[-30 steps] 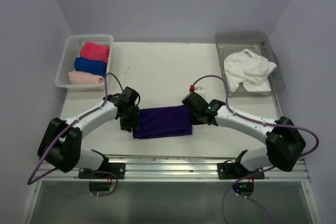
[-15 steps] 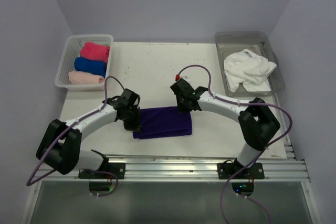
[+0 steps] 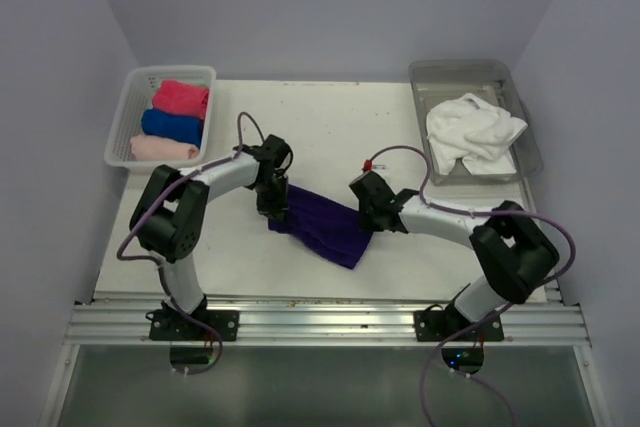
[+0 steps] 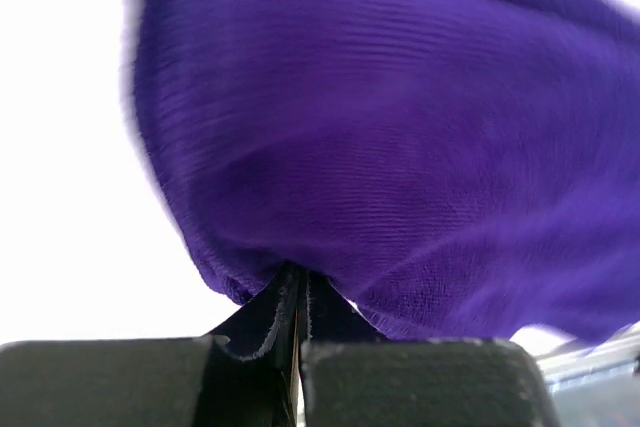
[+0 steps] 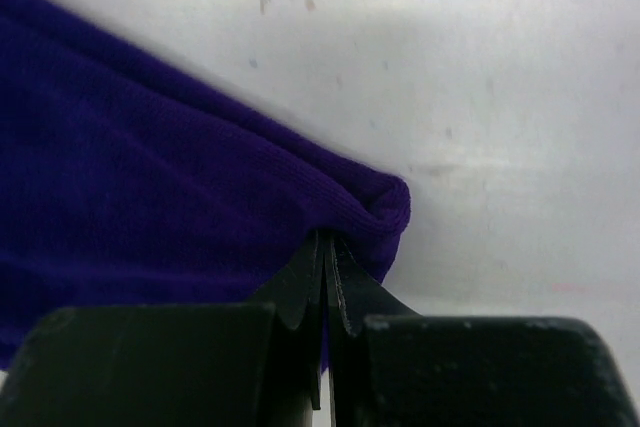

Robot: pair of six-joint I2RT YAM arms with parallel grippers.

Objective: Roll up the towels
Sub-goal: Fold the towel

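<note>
- Your left gripper (image 4: 297, 282) is pinched fully shut on one end of the purple towel (image 3: 322, 225), and cloth bunches out of the closed jaws in the left wrist view.
- Your right gripper (image 5: 325, 247) is pinched shut too, on a folded corner at the towel's other end, low against the table (image 3: 330, 137).
- You will find the towel mid-table between the two arms. It is well apart from the basket (image 3: 128, 112) at far left, which holds the rolled towels (image 3: 172, 125), and from the tray (image 3: 520, 87) at far right, which holds the white towel (image 3: 472, 132).
- Its long axis runs on a slant, from the far-left end at your left gripper down to a near-right corner. It is not square to the table edge.
- The cloth lies on the table between the grips, though you cannot tell how high the left end is.
- To do this step well, I judge that you should pull the two ends evenly apart so the slack goes.
- Bring the long axis parallel to the near edge, then lay the towel flat before any rolling.
- Watch the near-right corner, which trails loose and could fold under.
- Release only once the cloth lies smooth, or the roll will likely start crooked.
</note>
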